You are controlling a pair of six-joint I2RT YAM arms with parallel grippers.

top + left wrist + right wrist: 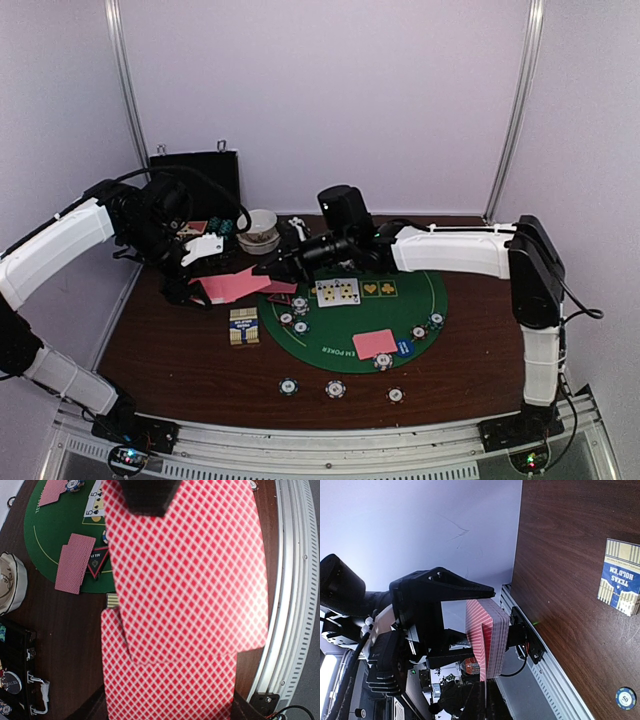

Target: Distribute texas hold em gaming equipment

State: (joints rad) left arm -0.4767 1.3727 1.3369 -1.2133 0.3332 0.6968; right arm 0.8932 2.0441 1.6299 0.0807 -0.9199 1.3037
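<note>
Three striped chips point(335, 388) lie along the counter's point(170, 360) near edge, just short of the green mat point(425, 295). Farther back, over the counter's left side, the left gripper point(192, 278) is clamped on the deck of pink-backed cards point(495, 640). The right gripper point(268, 268) is closed on the top card point(185, 565), which sits partly off the deck.

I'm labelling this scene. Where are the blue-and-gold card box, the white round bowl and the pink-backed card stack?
Blue-and-gold card box point(243, 326): top view, its face.
White round bowl point(262, 242): top view, outer wall.
Pink-backed card stack point(499, 640): right wrist view, side edge.
</note>
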